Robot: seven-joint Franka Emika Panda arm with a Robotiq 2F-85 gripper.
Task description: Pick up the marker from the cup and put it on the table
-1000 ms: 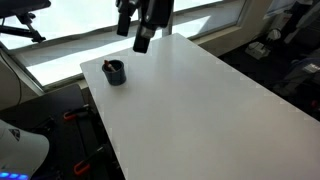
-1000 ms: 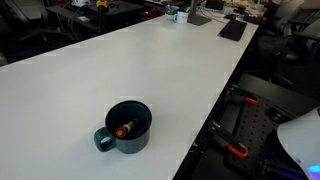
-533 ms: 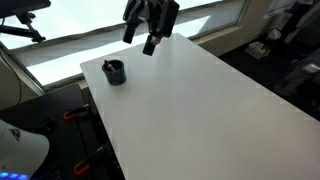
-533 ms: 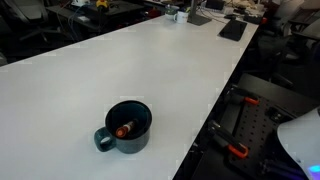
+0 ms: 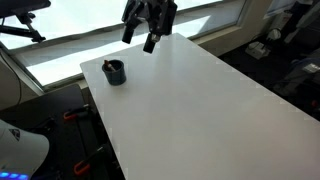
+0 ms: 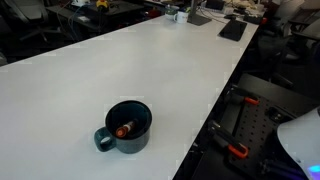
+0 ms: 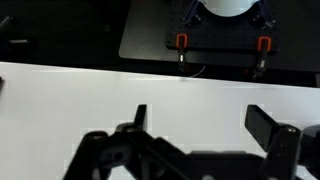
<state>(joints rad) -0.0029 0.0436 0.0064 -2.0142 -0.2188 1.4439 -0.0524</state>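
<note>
The dark cup (image 5: 115,72) stands near a corner of the white table (image 5: 200,100). In an exterior view the cup (image 6: 127,127) shows a handle and the marker (image 6: 124,129) lying inside it, its reddish-orange end visible. My gripper (image 5: 140,38) hangs in the air above the table's far edge, well away from the cup. In the wrist view the gripper (image 7: 200,118) is open and empty, with only the bare white table (image 7: 60,90) between its fingers. The cup does not show in the wrist view.
A robot base with red clamps (image 7: 220,42) sits beyond the table edge in the wrist view. Dark items (image 6: 232,28) lie at the table's far end. Office chairs and equipment surround the table. A window ledge (image 5: 60,50) runs behind it.
My gripper came down and tilted from a second ago, then stayed nearly still. The cup and marker have not moved.
</note>
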